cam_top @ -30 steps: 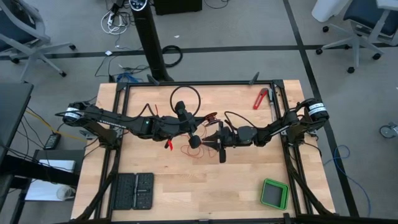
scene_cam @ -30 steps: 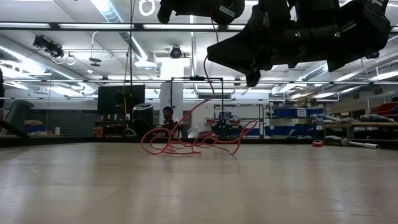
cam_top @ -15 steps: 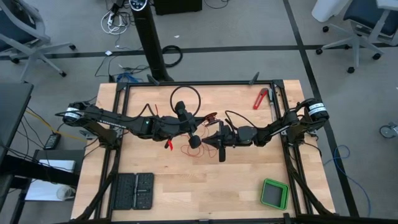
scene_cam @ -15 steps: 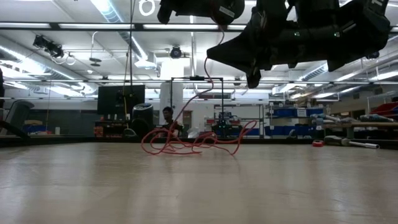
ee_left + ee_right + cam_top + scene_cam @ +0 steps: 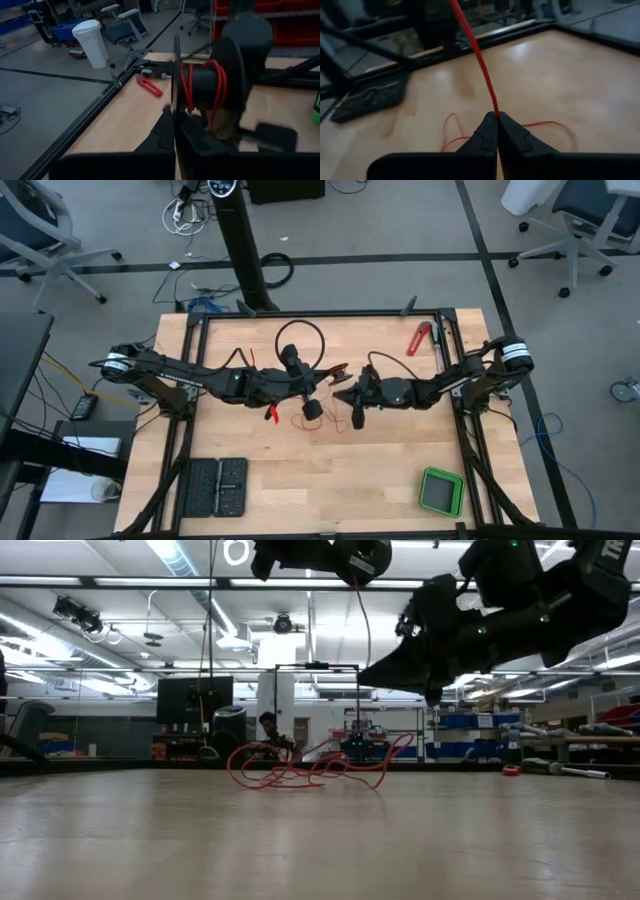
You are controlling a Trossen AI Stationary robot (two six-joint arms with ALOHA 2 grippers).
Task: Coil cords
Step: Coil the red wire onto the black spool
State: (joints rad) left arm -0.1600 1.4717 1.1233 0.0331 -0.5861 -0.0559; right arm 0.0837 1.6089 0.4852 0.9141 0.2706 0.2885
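Note:
The thin red wire lies partly in a loose heap (image 5: 305, 768) on the table's middle (image 5: 308, 423). Part of it is wound on a black spool (image 5: 207, 85). My left gripper (image 5: 310, 388) is shut at the spool, above the table. My right gripper (image 5: 340, 393) is shut on the wire just to its right, also above the table (image 5: 435, 692). A small red end piece (image 5: 270, 412) shows below the left arm and a dark-red one (image 5: 340, 368) sticks out from the arm's far side. My left gripper holds the spool at the rim of its thin flange (image 5: 176, 107), pinched between the two shut fingers; the spool is clear of the table with its axle level. My right gripper pinches a single strand of the wire (image 5: 495, 111) at its fingertips. The strand runs straight away from the tips, off the table.
A black cable loop (image 5: 298, 340) arches up from the left wrist. A red-handled tool (image 5: 418, 338) lies at the far right, a green box (image 5: 441, 491) at the near right and two black trays (image 5: 215, 485) at the near left. A black frame (image 5: 320, 314) borders the table.
My right gripper has moved toward the table's far edge and a little to the right, and has shut on the wire. The strand between spool and gripper, which hung in a slack curve, now runs straighter. The heap on the table has stayed in place.

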